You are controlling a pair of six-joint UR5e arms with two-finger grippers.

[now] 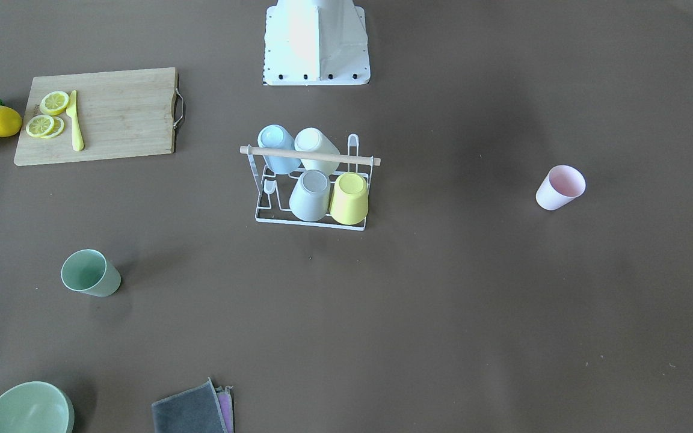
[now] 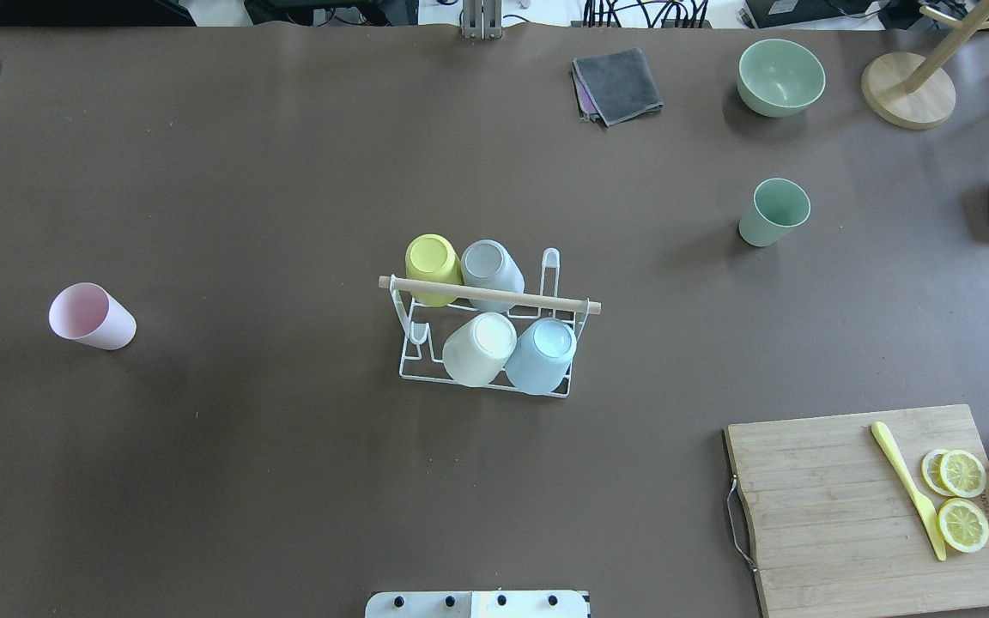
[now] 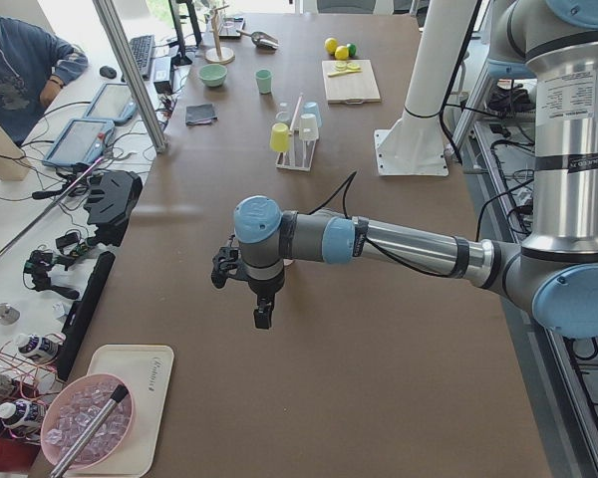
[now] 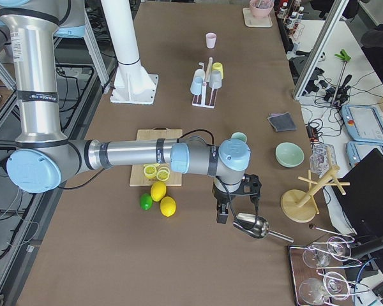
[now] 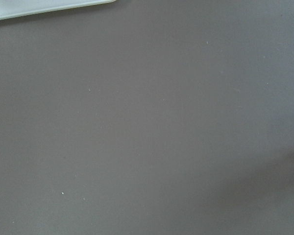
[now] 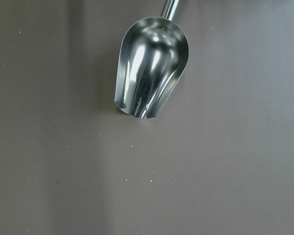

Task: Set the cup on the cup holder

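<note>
Right now my left arm (image 3: 409, 244) has its upper link standing upright at the robot's edge of the brown desk (image 2: 288, 172) and its forearm stretched level across the left end. The wrist is bent down, so the left pincer (image 3: 263, 319) points straight at the bare surface and hangs clear above it. From the side view alone I cannot tell how wide its jaws stand, and its own camera gives me only brown desk and the rim of a pale tray (image 5: 39, 6).

My right arm (image 4: 127, 153) mirrors that pose at the right end: forearm level, wrist down, the right pincer (image 4: 222, 218) hanging well above the desk, near a shiny metal scoop (image 6: 149, 73) that lies on its back. I cannot tell its opening either.

Neither pincer shows anything in its hold.

At the middle of the desk stands the white wire cup holder with the wooden rod (image 2: 563, 302), carrying four upturned cups with two prongs bare. A pink plastic cup (image 2: 91, 316) stands mouth up toward the left end, well apart from the holder. A green plastic cup (image 2: 773, 212) stands mouth up toward the far right corner.
</note>
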